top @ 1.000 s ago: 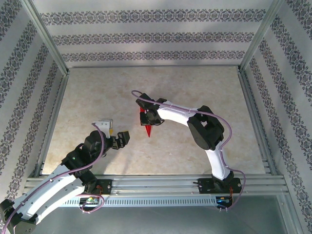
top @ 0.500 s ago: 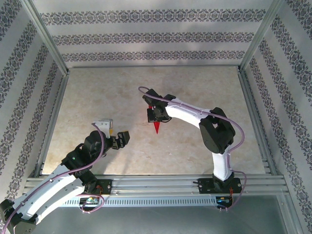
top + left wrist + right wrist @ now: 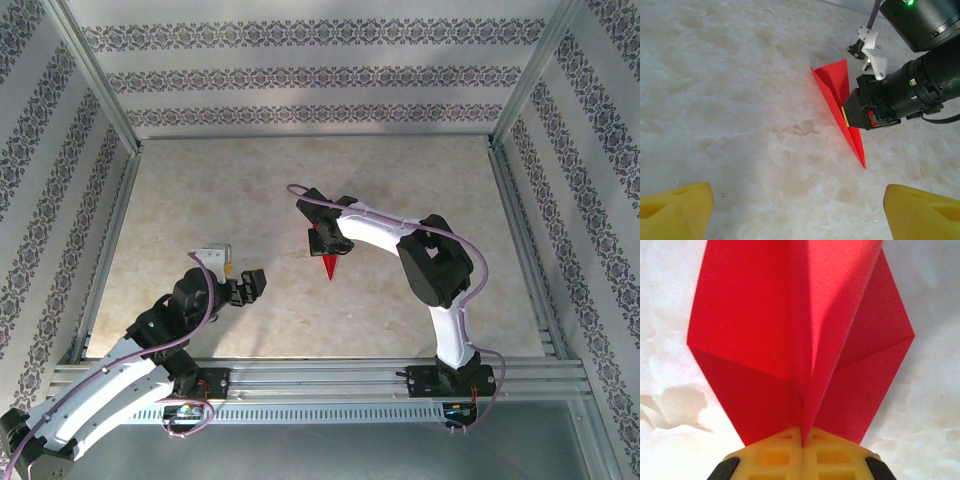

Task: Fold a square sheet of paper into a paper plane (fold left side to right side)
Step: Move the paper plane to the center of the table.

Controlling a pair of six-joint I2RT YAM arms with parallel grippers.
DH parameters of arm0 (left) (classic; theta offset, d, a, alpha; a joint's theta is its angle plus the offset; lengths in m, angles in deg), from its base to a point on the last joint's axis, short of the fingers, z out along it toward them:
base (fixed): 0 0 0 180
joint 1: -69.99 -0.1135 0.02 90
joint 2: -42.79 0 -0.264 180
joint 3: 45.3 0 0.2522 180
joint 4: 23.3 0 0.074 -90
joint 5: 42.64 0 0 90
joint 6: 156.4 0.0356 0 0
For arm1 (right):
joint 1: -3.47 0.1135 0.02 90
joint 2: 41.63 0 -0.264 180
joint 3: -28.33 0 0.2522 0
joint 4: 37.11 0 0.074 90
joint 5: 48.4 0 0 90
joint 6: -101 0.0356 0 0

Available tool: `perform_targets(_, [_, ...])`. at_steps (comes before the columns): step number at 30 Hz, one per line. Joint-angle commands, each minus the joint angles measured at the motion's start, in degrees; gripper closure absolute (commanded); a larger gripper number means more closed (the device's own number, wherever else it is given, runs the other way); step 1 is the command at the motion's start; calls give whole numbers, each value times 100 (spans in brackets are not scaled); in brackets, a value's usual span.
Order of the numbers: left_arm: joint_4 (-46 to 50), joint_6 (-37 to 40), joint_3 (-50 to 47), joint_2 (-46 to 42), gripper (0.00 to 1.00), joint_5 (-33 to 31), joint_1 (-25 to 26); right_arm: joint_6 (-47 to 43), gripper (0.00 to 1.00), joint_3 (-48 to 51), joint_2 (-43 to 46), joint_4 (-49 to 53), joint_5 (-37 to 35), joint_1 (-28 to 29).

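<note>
The square sheet of paper is folded into a slim, bright red paper plane (image 3: 327, 266) with a centre crease, near the middle of the table. Its point faces the near edge. My right gripper (image 3: 325, 244) is shut on it. In the right wrist view the yellow fingertips (image 3: 775, 455) of the right gripper (image 3: 802, 442) pinch the crease, and the paper plane (image 3: 765, 325) spreads its wings to both sides. The left wrist view has the paper plane (image 3: 832, 87) tilted with its tip touching the table, held by the right gripper (image 3: 852, 114). My left gripper (image 3: 246, 278) (image 3: 800, 215) stands open and holds nothing, to the near left of the plane.
The beige marbled table (image 3: 220, 190) is ringed by aluminium rails (image 3: 320, 372) and patterned walls (image 3: 300, 70). Bare table lies between my left gripper and the plane. Tiny paper specks (image 3: 772, 203) dot the surface.
My right gripper has carried the paper plane to the right, its tip still pointing at the near edge. The left arm has not moved.
</note>
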Motion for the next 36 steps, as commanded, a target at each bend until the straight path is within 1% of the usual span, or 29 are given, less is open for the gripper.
perform_targets(1, [64,57,23,-9,12,12,-95,50,93,-104,-153,68,-87,-26])
perform_targets(10, [78,74,40,0,11,4,-95,119,84,-60,-278,-31,54,-43])
perform_targets(18, [87,84,67,0,11,-8,-95,205,83,55,-332,-200,177,-78])
perform_targets(21, [96,91,76,2,11,-10,-93,304,80,149,-362,-327,220,-114])
perform_targets(26, [104,104,93,17,11,-19,-95,314,69,18,-444,-206,-109,-154])
perform_targets(28, [113,119,98,31,11,-27,-95,299,68,-108,-496,-118,-246,-168])
perform_targets(32, [139,144,128,61,11,-41,-94,218,62,-446,-647,88,-453,-242])
perform_targets(36, [148,128,124,70,11,-34,-96,333,60,-568,-690,110,-497,-363])
